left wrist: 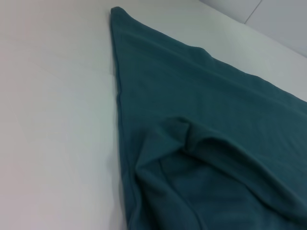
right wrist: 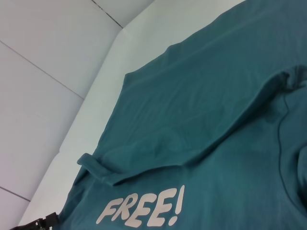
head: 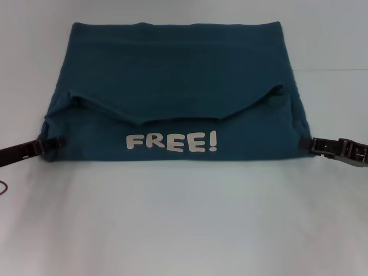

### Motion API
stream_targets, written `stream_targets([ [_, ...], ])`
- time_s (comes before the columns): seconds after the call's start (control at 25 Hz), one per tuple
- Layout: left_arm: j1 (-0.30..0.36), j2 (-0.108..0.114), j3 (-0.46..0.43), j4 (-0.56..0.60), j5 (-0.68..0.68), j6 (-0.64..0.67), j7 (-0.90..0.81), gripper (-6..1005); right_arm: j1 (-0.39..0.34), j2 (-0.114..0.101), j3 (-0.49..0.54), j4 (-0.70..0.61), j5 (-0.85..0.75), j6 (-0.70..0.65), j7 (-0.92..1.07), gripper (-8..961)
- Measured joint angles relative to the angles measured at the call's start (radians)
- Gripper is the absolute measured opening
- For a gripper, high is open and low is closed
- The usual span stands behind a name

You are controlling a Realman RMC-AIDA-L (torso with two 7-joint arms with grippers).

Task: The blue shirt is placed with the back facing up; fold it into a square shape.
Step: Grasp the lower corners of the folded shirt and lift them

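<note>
Bare white table (head: 184,230) fills the nearest part of the head view, in front of the robot. Beyond that bare strip lies the blue shirt (head: 172,75), a wide dark teal-blue garment spread flat across the middle of the table and partly folded. Its near portion is turned over, so the white block word "FREE!" (head: 172,142) reads upright just above the near edge. Above the lettering, a loose flap of cloth with a shallow V-shaped edge lies on top, and the plain cloth runs on from there to a straight far edge.

At the shirt's near left corner, the left pincer (head: 56,141) reaches in low from the left edge of the view, its dark tip touching the cloth. At the near right corner, the right pincer (head: 313,145) reaches in from the right edge over the cloth. Whether either pincer is apart, together or clamped on the fabric cannot be told, since the fingers are not clearly visible.

The left wrist view shows the shirt (left wrist: 201,143) up close, with a soft raised fold in the cloth and one edge running away to a pointed corner on the table (left wrist: 53,120). The right wrist view looks across the lettering (right wrist: 141,211) and the flap toward the far side, where pale panels rise behind the table (right wrist: 96,120).
</note>
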Motion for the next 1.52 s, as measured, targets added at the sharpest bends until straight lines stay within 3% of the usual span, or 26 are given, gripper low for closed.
stream_targets([
  [0.52, -0.032, 0.000, 0.031, 0.003, 0.081, -0.033, -0.037, 520, -0.006, 0.000, 0.000, 0.000, 0.000, -0.002, 0.000, 555],
  [0.76, -0.023, -0.009, 0.039, 0.034, 0.093, -0.029, -0.066, 467, -0.007, 0.000, 0.000, 0.000, 0.001, -0.003, 0.000, 555],
  [1.24, -0.020, -0.006, 0.037, 0.039, 0.096, -0.016, -0.081, 179, -0.007, -0.004, -0.003, 0.000, -0.001, -0.006, 0.000, 555],
  [1.52, -0.022, 0.014, 0.025, 0.069, 0.090, 0.049, -0.140, -2, 0.000, -0.019, -0.006, -0.001, -0.042, -0.022, 0.010, 555],
])
